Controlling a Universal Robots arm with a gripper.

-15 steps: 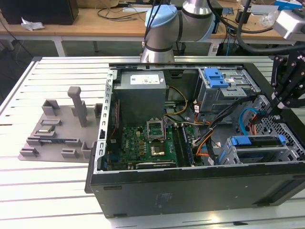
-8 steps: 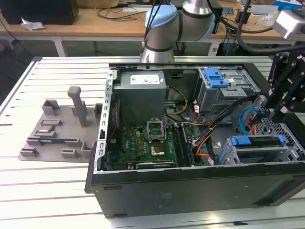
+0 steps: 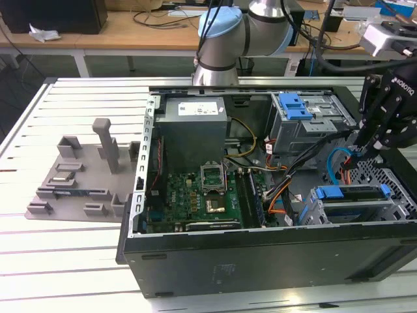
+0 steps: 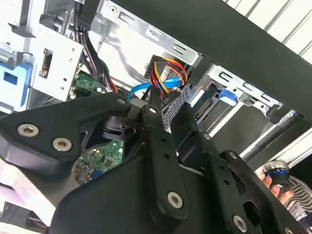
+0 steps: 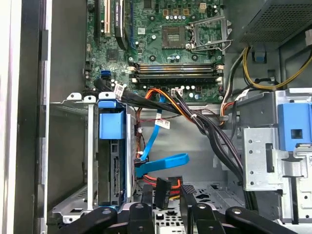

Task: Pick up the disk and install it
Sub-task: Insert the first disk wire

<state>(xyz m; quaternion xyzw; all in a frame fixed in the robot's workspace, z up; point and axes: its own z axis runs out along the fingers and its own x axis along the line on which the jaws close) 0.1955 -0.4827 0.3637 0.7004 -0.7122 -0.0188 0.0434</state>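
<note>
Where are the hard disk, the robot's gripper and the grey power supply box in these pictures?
disk (image 3: 355, 203): exterior view, its blue bracket's top edge.
gripper (image 3: 359, 151): exterior view, between the fingertips.
power supply box (image 3: 193, 135): exterior view, its grey side.

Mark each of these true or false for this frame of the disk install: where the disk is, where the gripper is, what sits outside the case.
1. The disk sits in the lower drive cage inside the computer case. True.
2. The gripper hangs over the grey fixture tray. False: it is inside the case at the exterior view's right, above the drive cage, near a blue cable.
3. The case's side panel is on. False: the case lies open, with the motherboard exposed.
4. A grey fixture tray lies on the table at the exterior view's left of the case. True.
5. The power supply lies outside the case. False: it is mounted inside, beside the motherboard.
</note>
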